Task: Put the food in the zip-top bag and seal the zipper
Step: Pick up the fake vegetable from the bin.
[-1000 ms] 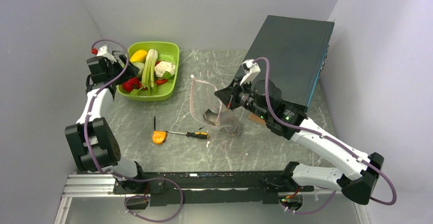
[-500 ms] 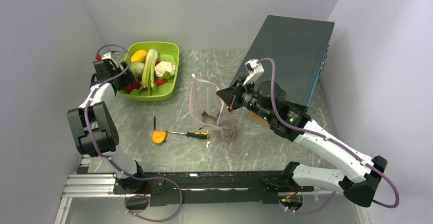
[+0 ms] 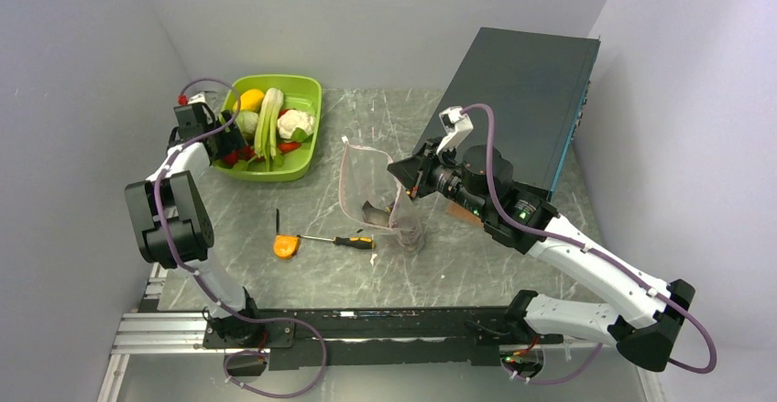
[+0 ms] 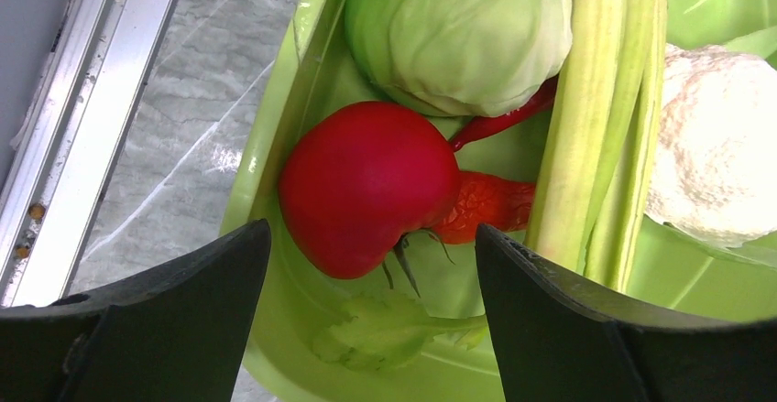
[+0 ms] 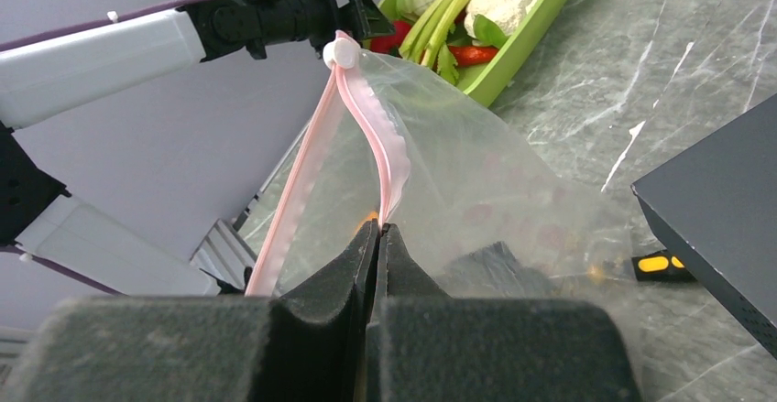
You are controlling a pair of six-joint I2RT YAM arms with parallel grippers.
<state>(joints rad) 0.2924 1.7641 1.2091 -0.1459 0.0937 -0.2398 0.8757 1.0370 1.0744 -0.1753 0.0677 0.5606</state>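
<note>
Jaws spread wide, the left gripper [image 4: 371, 230] hovers over a red round piece [image 4: 366, 182] in the lime-green tray [image 4: 321, 72], beside the leafy head [image 4: 458, 27], red chili [image 4: 486, 205] and cauliflower [image 4: 715, 146]. Across the marble table [image 3: 311, 201], the right gripper [image 5: 377, 233] pinches the pink zipper [image 5: 385, 146], holding the clear zip-top bag [image 5: 476, 173] upright, mouth parted.

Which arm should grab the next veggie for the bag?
Left. The left claw is open right over the red round vegetable in the green tray. The right claw is shut on the zip-top bag by its pink zipper, holding it up, so it's busy.
</note>
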